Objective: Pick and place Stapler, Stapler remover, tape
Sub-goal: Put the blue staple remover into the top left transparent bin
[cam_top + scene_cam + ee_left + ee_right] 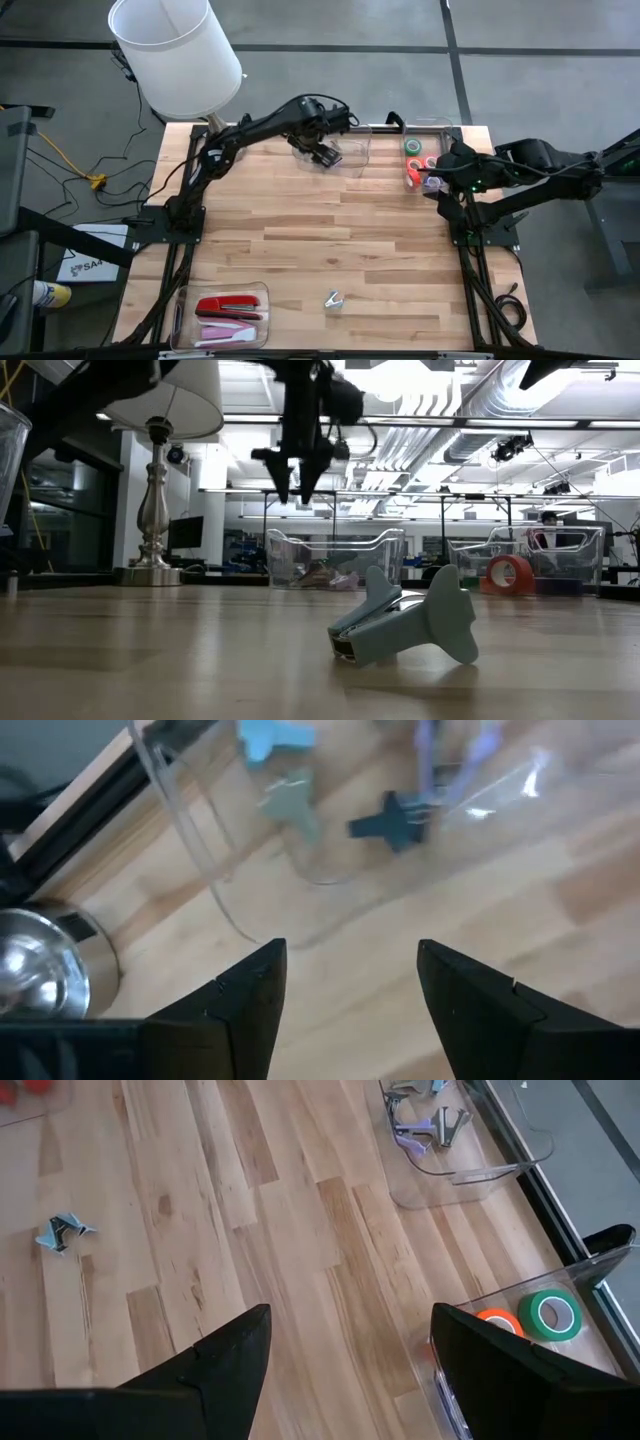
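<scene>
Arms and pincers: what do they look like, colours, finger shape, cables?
Both arms are dark, near-black jointed links with black cables along them. The left pincer has two black, wedge-shaped fingers, matte and unmarked. The right pincer has the same black angular fingers. A small green light shows on the right arm by its wrist. No labels legible.

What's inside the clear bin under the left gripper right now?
The clear bin holds several staple removers: a dark teal one, a grey one, a light blue one and a purple one. The left gripper, open, covers part of the bin from above.
</scene>
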Controlling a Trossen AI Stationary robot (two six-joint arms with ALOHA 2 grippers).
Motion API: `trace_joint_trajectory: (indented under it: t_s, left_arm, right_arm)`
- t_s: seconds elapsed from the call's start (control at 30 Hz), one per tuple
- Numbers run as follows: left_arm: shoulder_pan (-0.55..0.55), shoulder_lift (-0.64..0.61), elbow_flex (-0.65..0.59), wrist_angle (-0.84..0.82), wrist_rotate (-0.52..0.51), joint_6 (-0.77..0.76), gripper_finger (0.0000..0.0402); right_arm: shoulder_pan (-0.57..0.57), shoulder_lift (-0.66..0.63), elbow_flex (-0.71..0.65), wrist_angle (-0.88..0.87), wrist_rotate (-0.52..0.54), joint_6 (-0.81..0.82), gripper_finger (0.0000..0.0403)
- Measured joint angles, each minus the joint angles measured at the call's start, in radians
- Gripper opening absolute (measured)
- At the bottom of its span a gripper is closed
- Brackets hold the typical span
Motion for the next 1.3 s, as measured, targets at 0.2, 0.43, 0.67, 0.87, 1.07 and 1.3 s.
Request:
trace_joint_trajectory:
  t_s: [0.2,0.43,0.67,0.87,1.07,1.3]
  left_arm:
    - [-0.102,-0.072,0.001,0.006,0.009,-0.014,0.0220]
    - [-0.249,-0.122,0.001,0.006,0.018,-0.040,0.0220]
    - [-0.403,-0.124,0.001,0.006,0.055,-0.053,0.0220]
    - [-0.530,-0.124,0.001,0.006,0.048,-0.065,0.0220]
    - [-0.642,-0.124,0.001,0.006,-0.036,-0.136,0.0220]
    - [-0.718,-0.124,0.000,0.006,-0.109,-0.156,0.0220]
  right_arm:
    - [0.000,0.000,0.000,0.000,-0.015,0.000,0.0266]
    - [0.000,0.000,0.000,0.000,-0.034,0.000,0.0268]
    - [0.000,0.000,0.000,0.000,-0.099,0.003,0.0267]
    - [0.000,0.000,0.000,0.000,-0.135,0.011,0.0266]
    - [0.000,0.000,0.000,0.000,-0.166,0.032,0.0268]
    - [0.000,-0.003,0.000,-0.021,-0.187,0.079,0.0267]
